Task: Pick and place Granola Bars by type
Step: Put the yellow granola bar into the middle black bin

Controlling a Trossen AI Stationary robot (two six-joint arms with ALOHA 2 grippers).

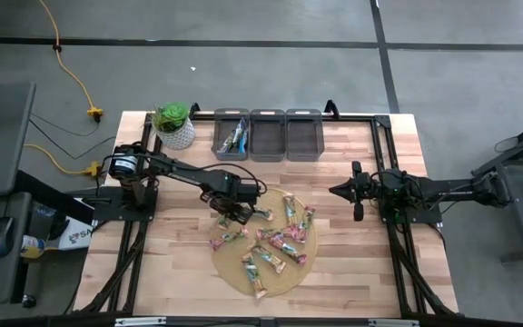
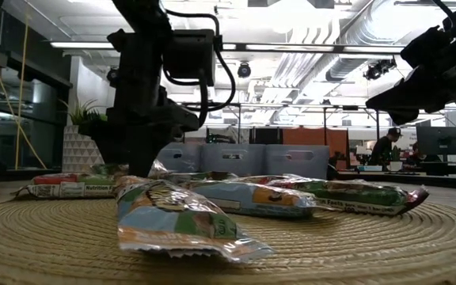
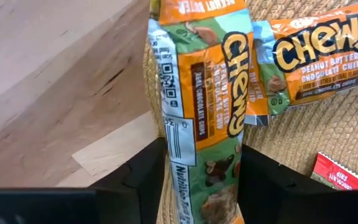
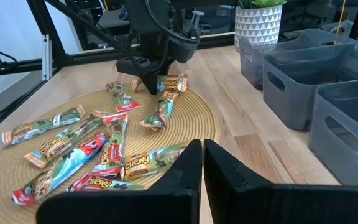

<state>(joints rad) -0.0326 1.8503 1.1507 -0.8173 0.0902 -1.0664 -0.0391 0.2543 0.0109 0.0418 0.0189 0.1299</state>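
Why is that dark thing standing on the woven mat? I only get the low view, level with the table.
Observer: That is the left gripper, down at the round mat's edge. Its wrist view shows an orange and green bar right in front of it.
Operator: Where do bars go?
Observer: The high view shows three grey bins at the table's far edge; the left bin already holds some bars.
Operator: And the other arm?
Observer: The right gripper waits shut, beside the mat.
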